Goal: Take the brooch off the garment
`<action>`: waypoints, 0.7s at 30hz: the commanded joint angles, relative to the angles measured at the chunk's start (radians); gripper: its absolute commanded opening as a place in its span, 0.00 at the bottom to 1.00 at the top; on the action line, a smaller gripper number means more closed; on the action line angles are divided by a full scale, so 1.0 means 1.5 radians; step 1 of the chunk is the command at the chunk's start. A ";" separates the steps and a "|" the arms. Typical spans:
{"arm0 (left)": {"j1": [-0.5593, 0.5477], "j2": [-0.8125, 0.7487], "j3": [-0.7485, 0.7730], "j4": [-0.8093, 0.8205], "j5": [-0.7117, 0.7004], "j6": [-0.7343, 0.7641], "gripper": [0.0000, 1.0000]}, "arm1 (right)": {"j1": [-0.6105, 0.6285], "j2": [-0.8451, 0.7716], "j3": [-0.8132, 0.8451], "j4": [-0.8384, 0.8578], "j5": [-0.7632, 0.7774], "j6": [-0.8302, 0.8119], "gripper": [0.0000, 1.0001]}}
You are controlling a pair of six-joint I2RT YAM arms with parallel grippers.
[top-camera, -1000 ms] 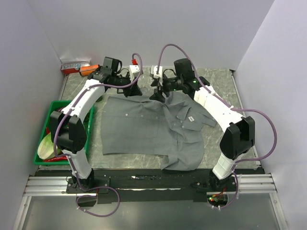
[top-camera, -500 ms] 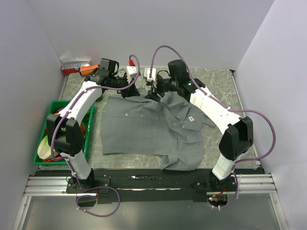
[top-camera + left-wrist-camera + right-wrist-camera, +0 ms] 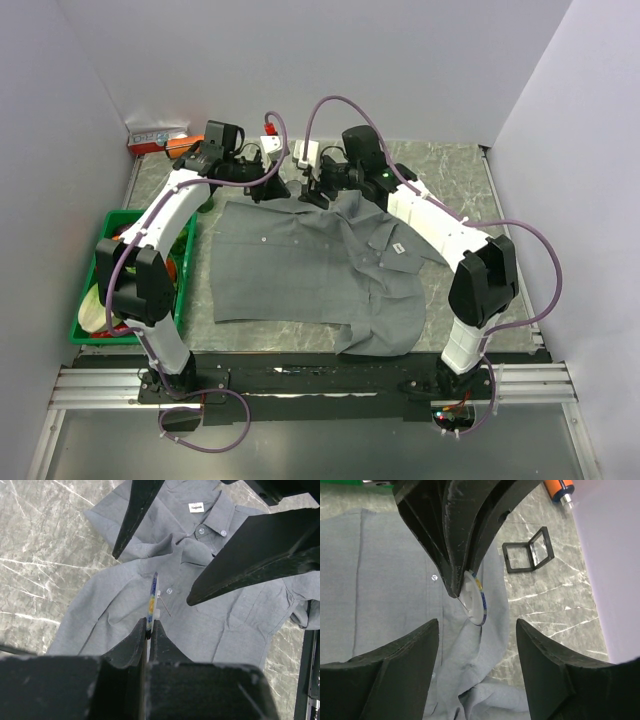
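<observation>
The grey garment (image 3: 300, 265) lies spread on the table, collar at the right; it also shows in the left wrist view (image 3: 225, 615) and the right wrist view (image 3: 385, 580). My left gripper (image 3: 283, 189) (image 3: 149, 622) is shut on the brooch (image 3: 152, 597), seen edge-on with its thin pin bare beside it. In the right wrist view the brooch (image 3: 479, 605) shows a white back and a blue rim, held well above the shirt front by the left fingers (image 3: 455, 545). My right gripper (image 3: 316, 191) (image 3: 476, 625) is open, its jaws wide to either side of the brooch.
A green basket (image 3: 88, 335) with items stands at the left edge. A red box (image 3: 155, 135) and an orange-tipped object (image 3: 182, 147) lie at the back left. A small black hinged frame (image 3: 527, 555) lies beyond the shirt's far edge. The white label (image 3: 397, 246) is on the shirt.
The right gripper has shifted a little to the left along the shirt's far edge, staying close to the left one. The shirt lies much as before.
</observation>
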 commanded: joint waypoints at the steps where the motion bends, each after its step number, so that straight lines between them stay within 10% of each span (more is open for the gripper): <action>1: 0.003 -0.033 -0.005 0.027 0.030 -0.002 0.01 | 0.007 0.004 0.040 0.038 0.002 0.014 0.67; 21: 0.003 -0.029 -0.004 0.039 0.035 -0.018 0.01 | 0.014 0.015 0.053 0.015 -0.024 0.011 0.54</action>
